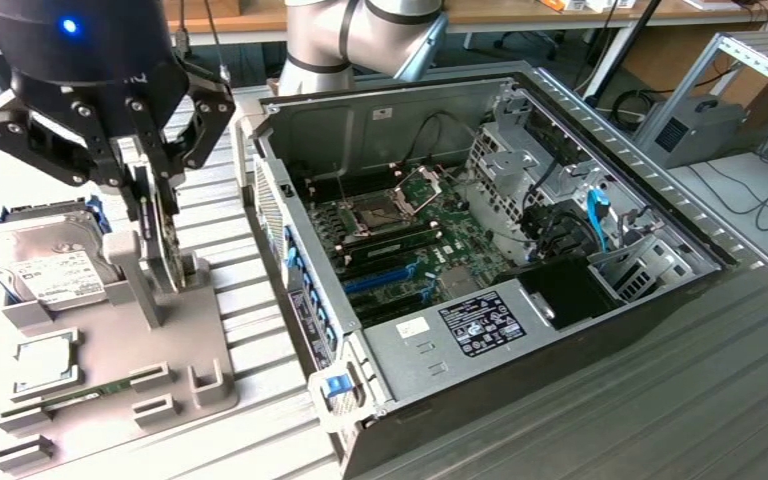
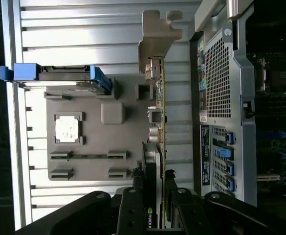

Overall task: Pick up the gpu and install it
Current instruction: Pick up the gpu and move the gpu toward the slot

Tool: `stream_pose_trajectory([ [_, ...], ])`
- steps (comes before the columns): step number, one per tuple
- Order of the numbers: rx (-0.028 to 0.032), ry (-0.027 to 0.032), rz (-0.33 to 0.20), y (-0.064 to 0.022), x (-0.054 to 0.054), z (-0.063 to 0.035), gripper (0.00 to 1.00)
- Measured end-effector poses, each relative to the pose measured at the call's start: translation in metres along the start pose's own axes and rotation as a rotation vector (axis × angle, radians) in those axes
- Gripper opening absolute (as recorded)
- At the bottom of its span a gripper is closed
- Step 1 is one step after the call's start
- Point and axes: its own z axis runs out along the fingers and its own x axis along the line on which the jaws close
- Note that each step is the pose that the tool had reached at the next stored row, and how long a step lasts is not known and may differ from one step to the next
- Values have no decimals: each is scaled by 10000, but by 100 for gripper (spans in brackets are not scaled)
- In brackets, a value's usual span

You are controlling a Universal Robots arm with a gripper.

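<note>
The gpu (image 1: 164, 250) is seen standing on edge in a grey holder (image 1: 191, 350) on the exterior view's left, just beside a hard drive (image 1: 44, 262), its upper edge seemingly pinched by the gripper (image 1: 144, 195), while an open computer case (image 1: 275, 200) is laid on the exterior view's right.

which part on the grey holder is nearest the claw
The gpu, the thin card with the silver bracket beside the computer case; the claw straddles it. The hard drive and memory stick sit farther off.
</note>
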Motion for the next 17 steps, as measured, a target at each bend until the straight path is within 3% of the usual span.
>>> stream_pose_trajectory([
  [10,1,0,0,14,-6,-330,27],
  [17,1,2,-1,15,-9,-349,27],
])
